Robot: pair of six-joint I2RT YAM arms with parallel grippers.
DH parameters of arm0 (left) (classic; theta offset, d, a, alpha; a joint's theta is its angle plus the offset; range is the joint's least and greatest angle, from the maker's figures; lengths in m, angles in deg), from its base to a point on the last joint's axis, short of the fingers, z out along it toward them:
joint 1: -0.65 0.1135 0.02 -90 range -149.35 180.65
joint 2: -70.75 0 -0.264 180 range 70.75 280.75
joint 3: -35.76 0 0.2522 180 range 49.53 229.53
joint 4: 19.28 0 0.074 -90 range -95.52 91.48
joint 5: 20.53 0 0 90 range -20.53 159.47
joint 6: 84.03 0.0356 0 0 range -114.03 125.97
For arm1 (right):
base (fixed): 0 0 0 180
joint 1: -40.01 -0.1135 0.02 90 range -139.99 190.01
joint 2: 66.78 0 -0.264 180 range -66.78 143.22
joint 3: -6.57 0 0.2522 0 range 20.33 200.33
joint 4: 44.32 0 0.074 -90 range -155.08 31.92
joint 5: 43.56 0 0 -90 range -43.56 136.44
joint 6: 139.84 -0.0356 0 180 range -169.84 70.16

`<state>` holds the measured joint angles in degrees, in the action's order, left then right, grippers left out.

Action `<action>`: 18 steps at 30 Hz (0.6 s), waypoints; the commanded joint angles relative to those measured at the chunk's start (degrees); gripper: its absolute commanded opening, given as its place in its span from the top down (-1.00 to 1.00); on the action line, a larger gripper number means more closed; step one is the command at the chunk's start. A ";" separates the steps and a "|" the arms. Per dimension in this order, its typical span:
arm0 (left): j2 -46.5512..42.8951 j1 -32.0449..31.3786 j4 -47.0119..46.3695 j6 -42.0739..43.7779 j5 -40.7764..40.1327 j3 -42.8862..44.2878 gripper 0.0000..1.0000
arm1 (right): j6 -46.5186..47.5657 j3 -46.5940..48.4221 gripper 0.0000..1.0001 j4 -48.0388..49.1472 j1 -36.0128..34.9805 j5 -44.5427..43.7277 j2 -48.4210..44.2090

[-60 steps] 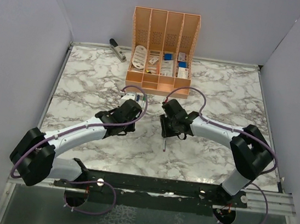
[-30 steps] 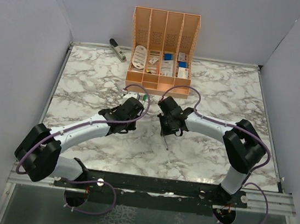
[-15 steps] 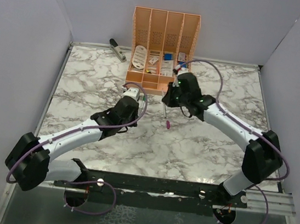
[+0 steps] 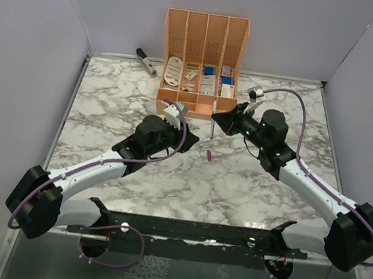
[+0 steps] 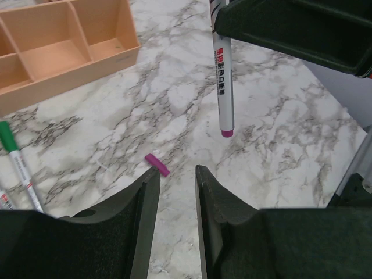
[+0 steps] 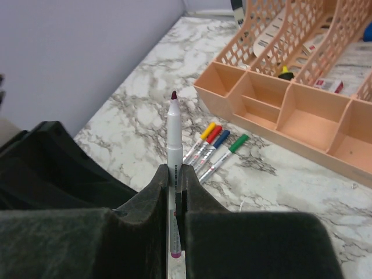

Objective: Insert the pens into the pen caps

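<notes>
My right gripper [image 6: 176, 174] is shut on an uncapped pen [image 6: 175, 131]. It holds the pen upright above the table, dark purple nib up and purple butt end down. The same pen [image 4: 213, 117] stands in front of the organiser, and in the left wrist view the pen [image 5: 222, 75] hangs from the right gripper [image 4: 217, 124]. A purple pen cap [image 5: 157, 164] lies flat on the marble, also seen at purple cap [image 4: 209, 155]. My left gripper [image 5: 177, 170] hovers high above the table, open by a narrow gap and holding nothing. The left gripper [image 4: 178, 138] is left of the cap.
Yellow-capped [image 6: 204, 133], red-capped [image 6: 212, 137], blue-capped [image 6: 219, 141] and green-capped [image 6: 233, 147] pens lie side by side before the orange organiser [image 6: 273, 131]. The organiser [image 4: 197, 104] stands at the back centre. A grey stapler [image 4: 146, 62] lies to its left.
My right arm swung back and up, turning the pen from pointing down to upright. A purple cap now lies on the table. My left arm shifted towards the organiser.
</notes>
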<state>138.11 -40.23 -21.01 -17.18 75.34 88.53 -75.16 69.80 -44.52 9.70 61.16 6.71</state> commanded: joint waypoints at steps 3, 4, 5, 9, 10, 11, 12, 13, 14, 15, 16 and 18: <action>4.73 0.37 -10.83 0.94 16.42 4.79 0.30 | -1.00 -5.31 0.97 14.28 -0.02 6.13 -7.18; 5.52 0.39 -10.98 0.95 17.92 5.57 0.30 | -1.24 -5.83 0.97 14.74 -0.04 6.31 -7.75; 6.02 0.42 -11.48 0.76 19.07 6.11 0.29 | -1.49 -6.19 0.97 14.96 -0.03 6.51 -8.17; 6.77 0.41 -15.02 -0.37 22.07 6.80 0.27 | -2.19 -7.21 0.97 15.57 -0.02 7.62 -9.13; 6.82 0.40 -15.55 -0.46 22.75 6.98 0.26 | -2.35 -7.39 0.97 15.70 -0.02 7.68 -9.14; 6.90 0.38 -15.96 -0.62 23.47 7.24 0.26 | -2.41 -7.41 0.97 15.77 -0.02 7.89 -9.23; 7.03 0.37 -16.31 -0.70 24.22 7.49 0.26 | -2.56 -7.42 0.97 15.86 -0.02 8.01 -9.24; 7.07 0.37 -16.58 -0.79 24.78 7.63 0.25 | -2.61 -7.42 0.97 16.02 -0.02 8.32 -9.25; 7.08 0.37 -16.79 -0.98 25.00 7.73 0.25 | -2.74 -7.40 0.97 16.20 -0.04 8.65 -9.17; 7.09 0.39 -16.99 -1.17 25.01 7.75 0.25 | -2.76 -7.26 0.97 16.16 -0.02 8.87 -9.06; 7.00 0.39 -17.15 -1.19 24.98 7.75 0.24 | -2.84 -7.17 0.97 16.08 -0.02 9.06 -8.95; 6.85 0.46 -17.50 -1.38 24.85 7.81 0.24 | -3.06 -7.07 0.97 16.05 -0.06 9.40 -8.90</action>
<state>144.88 -40.17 -34.54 -17.82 97.00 94.43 -77.41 62.72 -30.80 9.70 68.07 -1.86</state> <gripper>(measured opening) 0.377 0.050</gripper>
